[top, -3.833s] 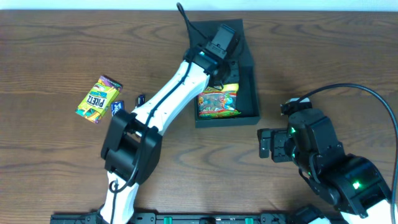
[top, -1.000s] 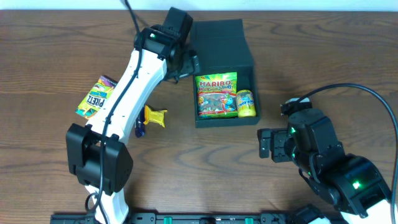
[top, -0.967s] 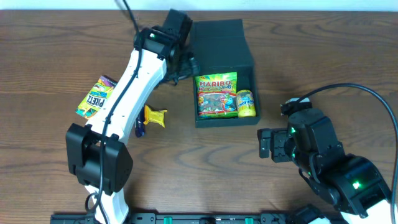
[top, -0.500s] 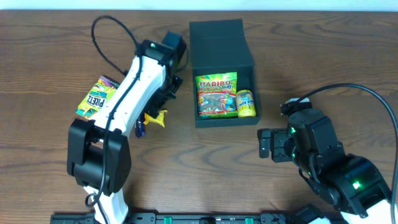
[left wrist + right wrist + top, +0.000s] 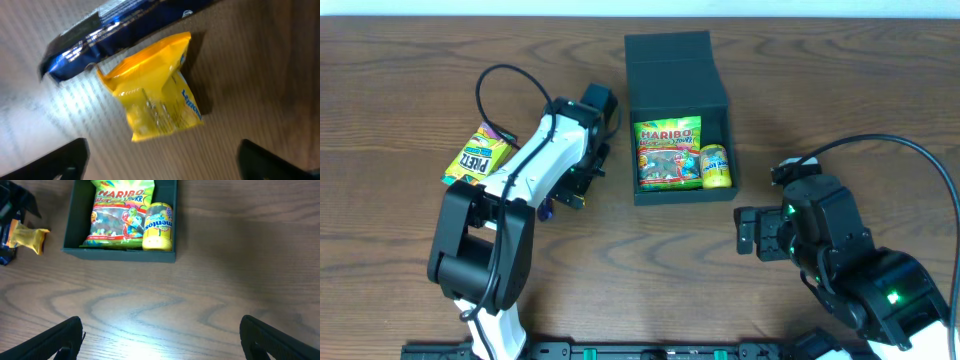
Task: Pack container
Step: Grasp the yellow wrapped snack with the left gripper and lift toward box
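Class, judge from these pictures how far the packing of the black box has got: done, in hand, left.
Done: the Haribo bag and Mentos tub lie in the container. In hand: the open left tool hovers over the yellow packet. Left: that packet, the blue packet, the Pretz box.

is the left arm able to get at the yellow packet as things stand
Probably yes: the left gripper hangs open right above the yellow packet, and nothing covers it. The blue packet lies close beside it and might get nudged.
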`<state>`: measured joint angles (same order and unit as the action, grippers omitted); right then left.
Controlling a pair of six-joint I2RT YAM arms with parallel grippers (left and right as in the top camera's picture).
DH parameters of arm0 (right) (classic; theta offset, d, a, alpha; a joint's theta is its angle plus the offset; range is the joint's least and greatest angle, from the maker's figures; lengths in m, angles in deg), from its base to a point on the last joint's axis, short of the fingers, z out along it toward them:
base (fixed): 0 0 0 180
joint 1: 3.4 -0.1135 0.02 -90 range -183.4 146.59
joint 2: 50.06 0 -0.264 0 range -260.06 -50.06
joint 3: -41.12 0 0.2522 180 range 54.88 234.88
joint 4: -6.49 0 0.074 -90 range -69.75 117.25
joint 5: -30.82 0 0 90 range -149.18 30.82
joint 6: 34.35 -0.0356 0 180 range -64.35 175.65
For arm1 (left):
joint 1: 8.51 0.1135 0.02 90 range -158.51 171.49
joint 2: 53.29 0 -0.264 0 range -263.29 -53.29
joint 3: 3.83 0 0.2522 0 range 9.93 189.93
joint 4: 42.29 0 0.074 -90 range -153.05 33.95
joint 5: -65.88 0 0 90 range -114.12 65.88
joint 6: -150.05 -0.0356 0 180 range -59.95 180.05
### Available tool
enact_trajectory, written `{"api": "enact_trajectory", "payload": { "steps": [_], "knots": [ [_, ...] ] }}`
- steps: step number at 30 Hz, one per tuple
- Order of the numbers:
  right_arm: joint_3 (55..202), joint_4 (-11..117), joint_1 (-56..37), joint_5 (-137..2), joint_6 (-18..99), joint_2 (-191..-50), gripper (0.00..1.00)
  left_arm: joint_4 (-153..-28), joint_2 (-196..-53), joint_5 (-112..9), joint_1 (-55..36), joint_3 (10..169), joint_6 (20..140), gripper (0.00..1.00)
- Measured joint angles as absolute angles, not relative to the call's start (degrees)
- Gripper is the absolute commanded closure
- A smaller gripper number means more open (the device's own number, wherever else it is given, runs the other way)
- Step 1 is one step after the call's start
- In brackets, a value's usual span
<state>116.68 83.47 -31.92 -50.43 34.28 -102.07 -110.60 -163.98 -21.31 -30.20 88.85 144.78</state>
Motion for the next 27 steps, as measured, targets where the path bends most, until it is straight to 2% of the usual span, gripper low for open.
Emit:
{"api": "enact_trajectory", "payload": {
  "steps": [4, 7, 16, 27],
  "knots": [
    [116.68, 83.47, -31.9, -50.45, 34.28, -102.07, 0.01, -107.47, -163.98, -20.52, -29.74, 86.27, 146.04, 0.09],
    [116.68, 83.49, -31.92, -50.43, 34.28, -102.07, 0.01, -105.37, -163.98, -19.19, -29.55, 85.26, 146.9, 0.16],
    [116.68, 83.47, -31.9, -50.43, 34.28, -102.07, 0.01, -102.01, -163.98, -17.46, -29.24, 83.69, 147.38, 0.21],
    [116.68, 83.47, -31.92, -50.43, 34.28, -102.07, 0.01, -101.92, -164.35, -16.83, -29.22, 83.69, 147.55, 0.23]
  ]
}}
